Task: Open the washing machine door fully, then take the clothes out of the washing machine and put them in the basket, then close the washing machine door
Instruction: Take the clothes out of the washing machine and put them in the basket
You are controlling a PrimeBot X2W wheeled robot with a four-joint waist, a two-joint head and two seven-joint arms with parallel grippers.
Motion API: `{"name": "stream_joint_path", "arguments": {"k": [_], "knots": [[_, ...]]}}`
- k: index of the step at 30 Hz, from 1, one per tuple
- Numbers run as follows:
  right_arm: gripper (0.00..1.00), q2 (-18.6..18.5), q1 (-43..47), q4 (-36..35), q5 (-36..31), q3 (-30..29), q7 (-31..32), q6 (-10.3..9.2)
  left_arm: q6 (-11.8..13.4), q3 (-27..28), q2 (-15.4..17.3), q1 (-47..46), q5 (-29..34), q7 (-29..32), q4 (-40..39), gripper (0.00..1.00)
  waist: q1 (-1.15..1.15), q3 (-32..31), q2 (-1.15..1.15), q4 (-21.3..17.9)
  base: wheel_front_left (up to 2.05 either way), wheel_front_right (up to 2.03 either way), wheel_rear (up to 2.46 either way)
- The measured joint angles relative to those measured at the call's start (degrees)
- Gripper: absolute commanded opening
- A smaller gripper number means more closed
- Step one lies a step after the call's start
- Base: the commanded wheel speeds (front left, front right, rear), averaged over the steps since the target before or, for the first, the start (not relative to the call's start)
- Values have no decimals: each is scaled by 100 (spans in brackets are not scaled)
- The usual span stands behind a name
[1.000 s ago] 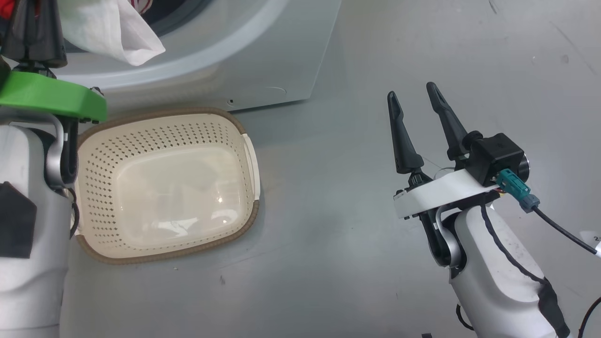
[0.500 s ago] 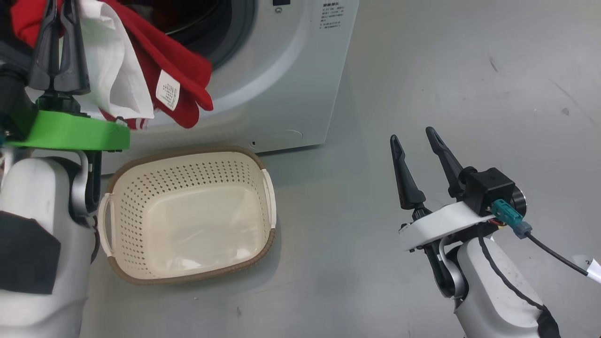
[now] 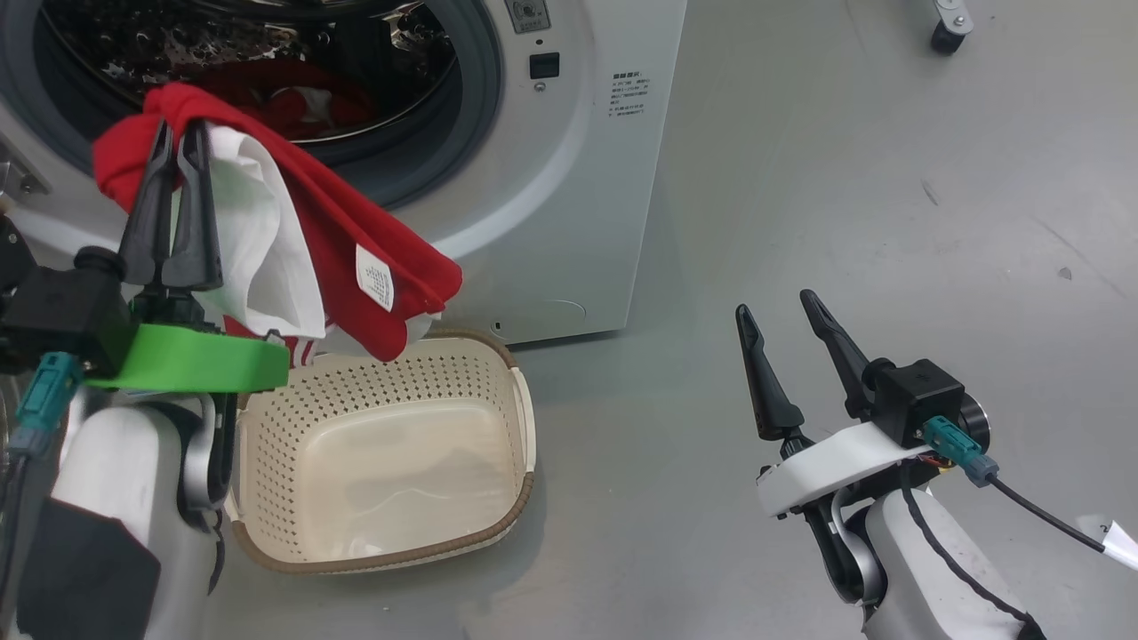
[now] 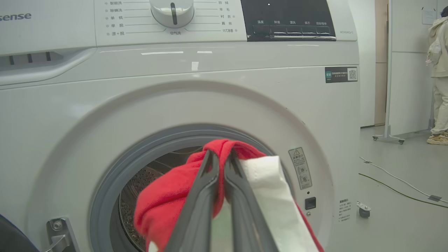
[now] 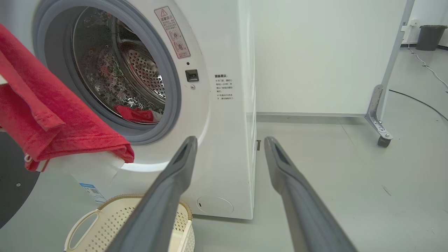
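The head camera has tilted upward over the last second, so the open mouth of the washing machine (image 3: 569,178) now shows between 10 and 11 o'clock. The red garment (image 3: 329,231) now overlaps the far rim of the basket (image 3: 526,444). The left gripper (image 3: 178,129), at 10 o'clock, is pinched tight on that garment, which has a white panel and a small white label (image 3: 374,276). It drapes down toward the cream basket at 7 o'clock. More red clothes (image 3: 267,98) lie inside the steel drum (image 3: 133,36). The right gripper (image 3: 775,304), at 4 o'clock, stands spread wide, holding nothing, above the grey floor (image 3: 711,133).
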Motion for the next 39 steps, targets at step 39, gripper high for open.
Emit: {"name": "stream_joint_path", "arguments": {"k": [39], "knots": [[100, 0, -603, -831, -83, 179, -1, 40, 38, 310, -157, 766, -724, 606, 1701, 0, 0, 1787, 0, -530, 0, 0, 0]]}}
